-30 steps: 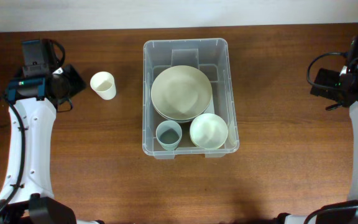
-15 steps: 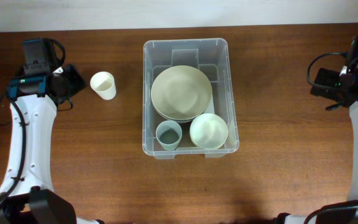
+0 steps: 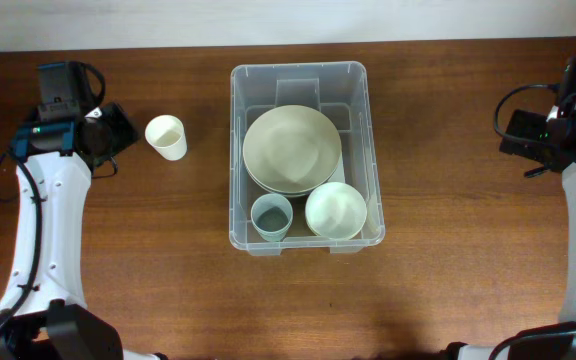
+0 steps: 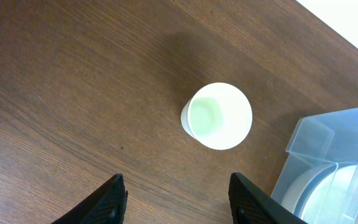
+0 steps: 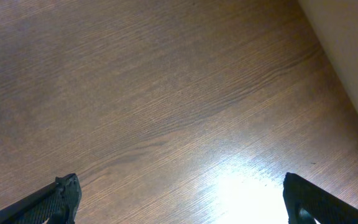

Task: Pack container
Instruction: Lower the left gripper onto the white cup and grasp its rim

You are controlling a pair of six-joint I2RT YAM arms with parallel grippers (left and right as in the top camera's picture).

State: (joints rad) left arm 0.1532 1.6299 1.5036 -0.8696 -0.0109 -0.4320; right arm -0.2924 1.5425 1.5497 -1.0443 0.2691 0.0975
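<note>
The container (image 3: 236, 150) stands in the middle of the bench (image 3: 448, 260). Inside it lie stacked plates (image 3: 292, 148), a grey-blue cup (image 3: 271, 215) and a pale bowl (image 3: 335, 210). A white cup (image 3: 166, 136) stands upright outside, to its left. Near this cup, the left gripper (image 4: 178, 193) has its fingers spread and pinches nothing. The right gripper (image 5: 179, 193), well apart, has its fingers spread wide over bare wood.

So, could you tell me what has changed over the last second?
Only the left arm adjusted its pose slightly; the left gripper hovers open by the cup, holding nothing. The cup, the container with its dishes and the open right gripper stayed put.
</note>
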